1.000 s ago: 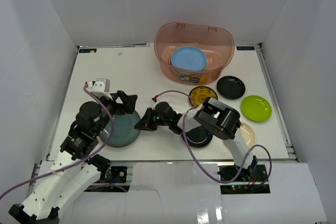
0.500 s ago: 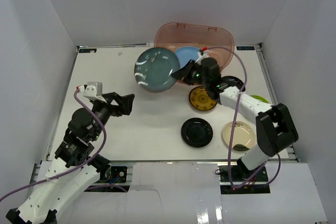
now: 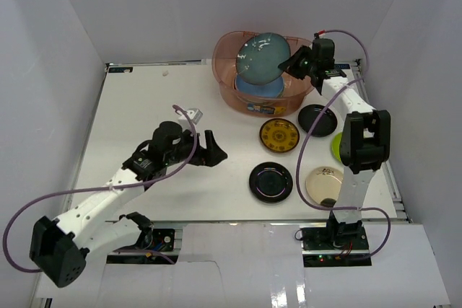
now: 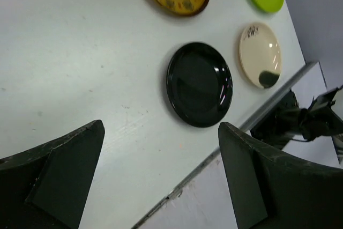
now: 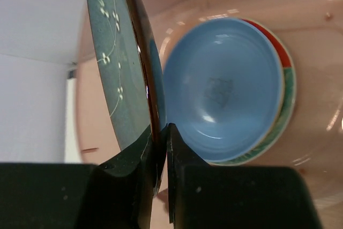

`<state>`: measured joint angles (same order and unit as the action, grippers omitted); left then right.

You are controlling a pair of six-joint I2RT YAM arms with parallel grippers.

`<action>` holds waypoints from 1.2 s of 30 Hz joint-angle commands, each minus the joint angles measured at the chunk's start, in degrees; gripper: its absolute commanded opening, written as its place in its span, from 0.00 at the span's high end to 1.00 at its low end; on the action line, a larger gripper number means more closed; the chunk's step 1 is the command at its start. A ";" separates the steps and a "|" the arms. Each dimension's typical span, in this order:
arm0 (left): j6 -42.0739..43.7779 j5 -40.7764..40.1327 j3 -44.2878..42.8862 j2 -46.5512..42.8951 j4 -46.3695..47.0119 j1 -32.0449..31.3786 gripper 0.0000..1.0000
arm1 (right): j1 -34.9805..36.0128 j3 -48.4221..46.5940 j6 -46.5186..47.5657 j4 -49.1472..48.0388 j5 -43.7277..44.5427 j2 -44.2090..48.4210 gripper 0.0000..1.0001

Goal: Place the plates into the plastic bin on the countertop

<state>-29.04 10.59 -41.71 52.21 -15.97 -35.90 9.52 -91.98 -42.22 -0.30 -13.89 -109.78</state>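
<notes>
five plates [image 3: 271, 182] outside bin [image 3: 229, 93], one plate [image 3: 261, 55] held

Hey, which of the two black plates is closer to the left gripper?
The near black plate, lying just right of the left gripper. The far black plate sits farther back, by the bin.
</notes>
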 commanded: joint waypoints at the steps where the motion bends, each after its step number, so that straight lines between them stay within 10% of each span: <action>1: -2.69 11.90 0.23 6.03 0.76 -0.57 0.02 | 0.06 -8.46 2.31 0.20 -5.27 -2.71 0.92; 10: -5.15 16.48 2.69 20.11 6.56 -4.88 0.02 | 0.15 -11.90 4.94 8.10 -5.01 -8.52 0.83; 14: -6.55 15.96 2.25 24.33 8.93 -8.56 0.02 | 0.68 -15.32 9.34 14.68 -0.54 -9.40 0.35; 20: -8.67 12.27 0.76 29.17 12.45 -12.34 0.03 | 1.55 -21.30 17.85 22.96 9.64 -8.09 0.02; 27: -10.95 9.45 -1.09 36.99 15.35 -13.93 0.10 | 1.91 -6.66 21.47 17.81 11.43 5.78 0.08; 34: -11.74 8.57 -4.43 42.18 17.55 -15.07 0.19 | 1.91 33.41 15.77 1.20 10.98 36.77 0.81; 36: -11.74 8.48 -5.13 43.24 17.90 -15.25 0.23 | 1.91 44.67 14.10 -1.71 9.94 40.94 0.82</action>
<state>-40.66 20.53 -45.04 94.43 0.62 -50.48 11.38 -57.30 -25.45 5.65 -3.79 -72.16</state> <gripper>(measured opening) 0.785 0.189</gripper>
